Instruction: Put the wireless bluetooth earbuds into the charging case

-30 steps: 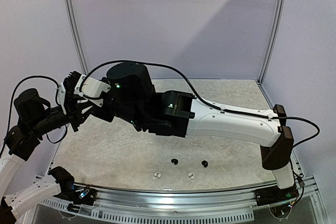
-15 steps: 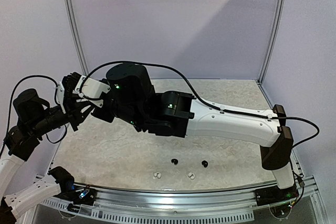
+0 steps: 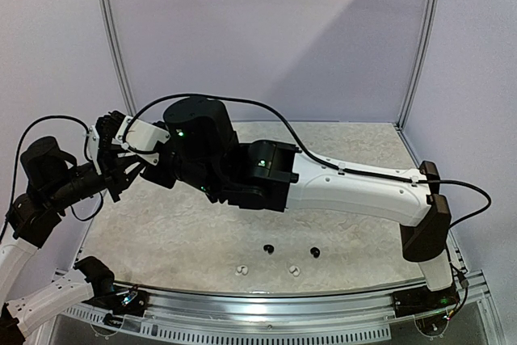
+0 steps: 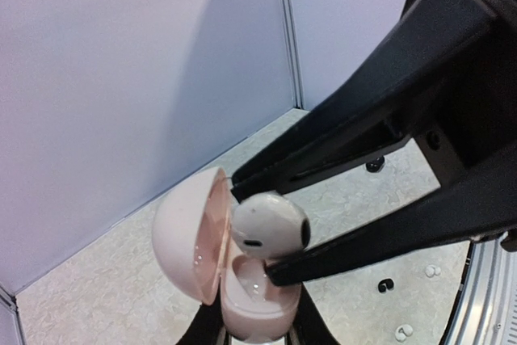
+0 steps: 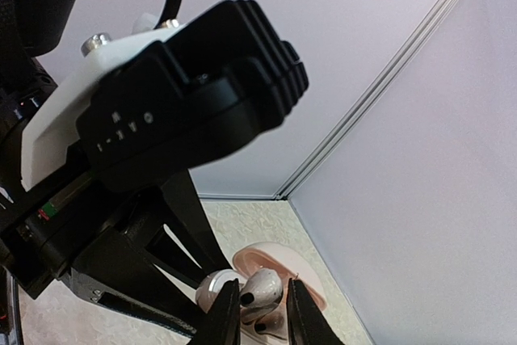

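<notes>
High above the far left corner of the worktop (image 3: 178, 232), well clear of the surface: the pink charging case (image 4: 190, 236), lid swung open, base clamped in the left tool (image 4: 258, 332). Just over its open wells, pinched fast in the right tool (image 5: 261, 305): one white earbud (image 4: 266, 228), touching or very nearly touching the case's rim (hard to tell which from either wrist view).

Step in hand, by the look of it: seating this bud. Line the stem up with the nearer well before pushing. Lower slowly along the well's axis rather than across it. Hold the case dead steady with the left tool meanwhile. Release only once the bud sits flush, then draw straight back so as not to flick it out again. Mind the lid, close beside the upper finger and easy to knock shut.

Elsewhere, down on the worktop near the front edge and well apart from the case: two black earbuds (image 3: 269, 248) (image 3: 315, 253) and two white earbuds (image 3: 241, 270) (image 3: 295, 270), lying loose. Nothing visible between bud and well. Crowding only from the right arm stretched all the way across to the left, with the lavender wall panels (image 3: 266, 30) and the corner post (image 4: 287, 30) near behind, so little room to swing.
</notes>
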